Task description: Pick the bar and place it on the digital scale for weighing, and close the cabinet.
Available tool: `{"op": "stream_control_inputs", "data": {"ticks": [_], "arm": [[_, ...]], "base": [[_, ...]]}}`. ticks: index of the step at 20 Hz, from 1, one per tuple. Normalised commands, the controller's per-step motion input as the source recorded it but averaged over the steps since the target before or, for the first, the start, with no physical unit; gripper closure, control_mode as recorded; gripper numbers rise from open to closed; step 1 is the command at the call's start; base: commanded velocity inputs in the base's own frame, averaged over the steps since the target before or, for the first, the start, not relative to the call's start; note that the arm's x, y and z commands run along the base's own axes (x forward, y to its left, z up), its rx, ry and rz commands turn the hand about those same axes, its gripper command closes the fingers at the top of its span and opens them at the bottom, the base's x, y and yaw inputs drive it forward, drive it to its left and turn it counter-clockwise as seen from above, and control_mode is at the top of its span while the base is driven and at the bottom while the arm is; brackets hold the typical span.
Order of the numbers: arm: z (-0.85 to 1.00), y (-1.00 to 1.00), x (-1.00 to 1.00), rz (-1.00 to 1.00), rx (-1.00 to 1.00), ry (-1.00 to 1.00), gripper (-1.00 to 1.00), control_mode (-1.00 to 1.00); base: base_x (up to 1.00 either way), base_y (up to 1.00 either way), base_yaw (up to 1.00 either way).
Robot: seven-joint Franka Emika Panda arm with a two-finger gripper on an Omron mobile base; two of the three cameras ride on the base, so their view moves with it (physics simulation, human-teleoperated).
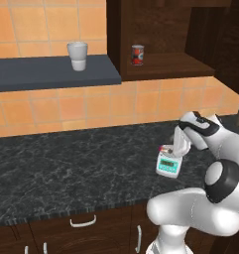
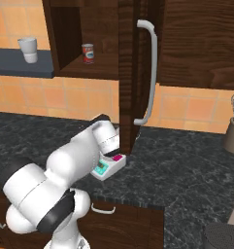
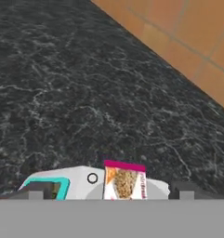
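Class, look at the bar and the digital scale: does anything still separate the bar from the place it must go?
No. The bar already lies on the digital scale, between the open fingers of the gripper. Nothing visible stands between them. The cabinet door is open and remains to be closed.

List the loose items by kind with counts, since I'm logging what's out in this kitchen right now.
Bar: 1
Digital scale: 1
Red-labelled can: 1
White cup: 1
Utensil holder: 1
Total: 5
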Motion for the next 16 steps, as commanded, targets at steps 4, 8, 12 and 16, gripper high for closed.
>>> {"op": "stream_control_inputs", "data": {"ticks": [4, 8, 12, 16], "arm": [[0.49, 0.96, -0.51, 0.0, -0.05, -0.25, -1.0, -1.0], [0.18, 0.99, -0.31, -0.12, -0.3, -0.25, -1.0, -1.0], [0.24, 0.68, -0.42, -0.14, -0.26, -0.21, -1.0, -1.0], [0.56, 0.21, -0.74, -0.17, -0.18, -0.3, -1.0, -1.0]], "base": [[0.0, 0.0, 0.0], [0.0, 0.0, 0.0], [0.0, 0.0, 0.0], [0.0, 0.0, 0.0]]}}
